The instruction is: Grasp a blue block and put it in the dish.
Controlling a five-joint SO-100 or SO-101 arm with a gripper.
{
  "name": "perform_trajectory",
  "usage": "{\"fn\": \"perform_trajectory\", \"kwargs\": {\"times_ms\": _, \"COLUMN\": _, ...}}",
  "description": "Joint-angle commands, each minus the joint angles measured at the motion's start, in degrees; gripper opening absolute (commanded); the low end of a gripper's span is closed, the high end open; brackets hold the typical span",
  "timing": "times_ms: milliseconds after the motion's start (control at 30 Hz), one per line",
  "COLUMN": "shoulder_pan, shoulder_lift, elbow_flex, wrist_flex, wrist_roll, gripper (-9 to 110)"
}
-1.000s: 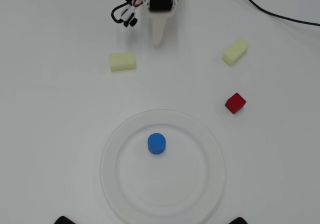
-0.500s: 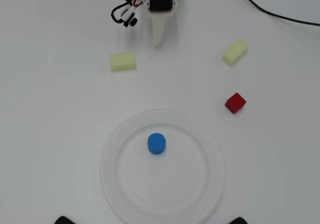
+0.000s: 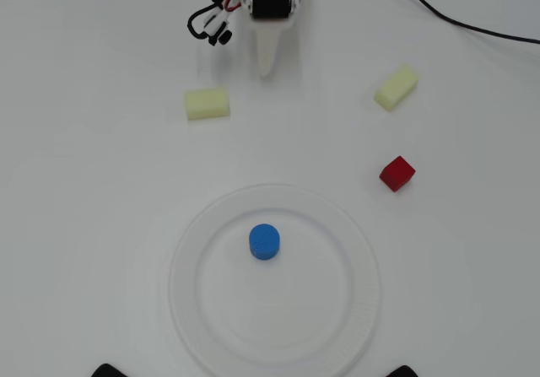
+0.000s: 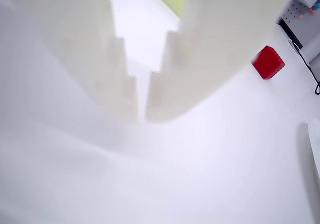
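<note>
Overhead view: the small bright blue cylindrical block [image 3: 264,241] rests inside the large round white ribbed dish [image 3: 354,309] near the bench's bottom edge. The white two-finger gripper [image 3: 267,72] sits at the top edge, well apart, fingers nearly together, holding nothing. Placement appears complete; nothing further seems called for beyond staying clear.

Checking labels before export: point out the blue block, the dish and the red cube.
blue block [image 3: 264,241]: overhead view, centre of its round top.
dish [image 3: 359,309]: overhead view, bare ribbed rim at lower right.
red cube [image 3: 396,173]: overhead view, middle of its top face.
</note>
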Motion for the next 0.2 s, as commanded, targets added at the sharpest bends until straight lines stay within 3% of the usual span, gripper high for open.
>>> {"fn": "perform_trajectory", "kwargs": {"times_ms": 0, "shoulder_pan": -0.44, "shoulder_lift": 9.76, "elbow_flex": 5.54, "wrist_flex": 2.64, "wrist_roll": 0.09, "gripper": 1}}
{"fn": "perform_trajectory", "kwargs": {"times_ms": 167, "shoulder_pan": -0.44, "shoulder_lift": 9.76, "elbow_flex": 5.54, "wrist_flex": 2.64, "wrist_roll": 0.09, "gripper": 1}}
